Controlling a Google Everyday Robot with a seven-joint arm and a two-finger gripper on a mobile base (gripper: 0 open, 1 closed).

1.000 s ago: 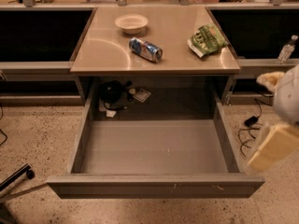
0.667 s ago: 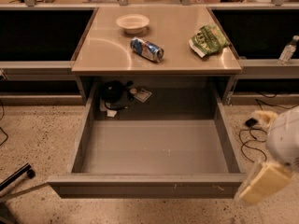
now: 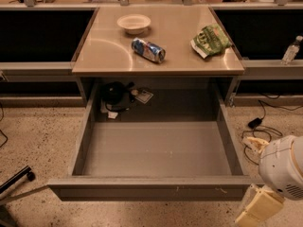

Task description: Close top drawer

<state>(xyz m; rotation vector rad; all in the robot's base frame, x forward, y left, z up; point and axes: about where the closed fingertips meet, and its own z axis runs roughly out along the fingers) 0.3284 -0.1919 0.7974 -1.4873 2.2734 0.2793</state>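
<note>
Our cream-coloured gripper [image 3: 258, 209] has sunk lower and now sits just beside the right end of the wide grey metal top drawer [image 3: 142, 189], pulled fully out. Its jaws are open. We judge it is lining up to push the front.

Down I go: my gripper [image 3: 256, 210] has sunk and edged left, from beside the top drawer's [image 3: 142, 188] right wall to just off its front panel's right end.
</note>
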